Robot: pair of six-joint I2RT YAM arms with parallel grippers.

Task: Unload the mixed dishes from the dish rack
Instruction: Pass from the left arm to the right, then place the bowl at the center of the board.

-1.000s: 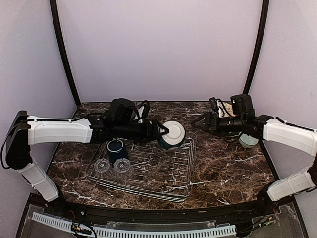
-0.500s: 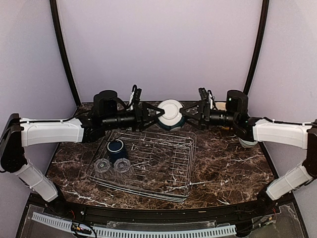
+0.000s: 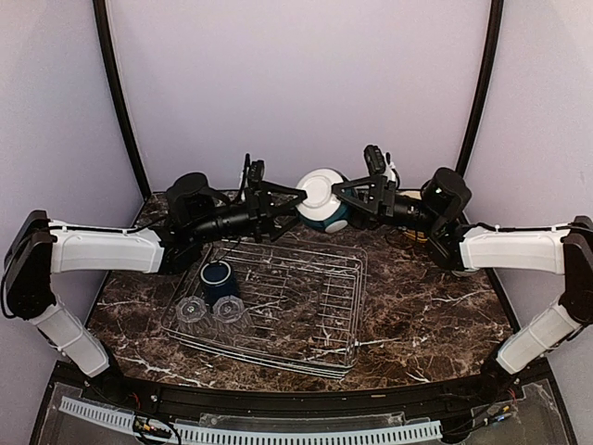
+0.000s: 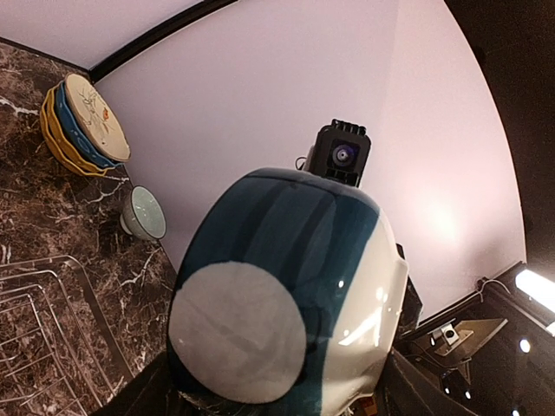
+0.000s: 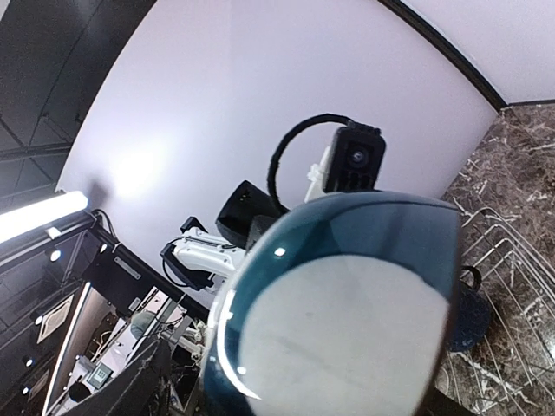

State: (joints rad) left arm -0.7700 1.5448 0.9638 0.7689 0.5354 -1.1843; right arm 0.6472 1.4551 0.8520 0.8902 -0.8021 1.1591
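**A:** From overhead, where is the teal-and-white bowl [image 3: 320, 193]?

**B:** Up in the air, above the far edge of the dish rack [image 3: 278, 311], between the two arms. The left jaws grasp it by the base from the left. The right jaws straddle it from the other side, but I cannot tell whether they are clenched on it or only stand around it.

**A:** Do the wrist views settle that?

**B:** No. In each one the bowl fills the middle, a pale round spot on its teal side toward the lens, and the fingers are only dark shapes at the bottom corners. What each view adds is the other wrist's camera showing over the top of the bowl.

**A:** What does only the overhead view give?

**B:** The layout in the rack. The dark blue mug [image 3: 218, 278] sits in its left part, with a clear glass [image 3: 190, 309] and a second glass [image 3: 228, 309] side by side just in front of it.

**A:** And the left wrist?

**B:** It shows the stack of plates [image 4: 82, 130] plainly, on the desk [image 4: 35, 217] by the back wall. A cream patterned plate is on top, with blue and yellow rims beneath. A small pale bowl [image 4: 143, 212] sits just beside the stack, outside the rack. From above, the right arm [image 3: 514, 248] largely hides both.
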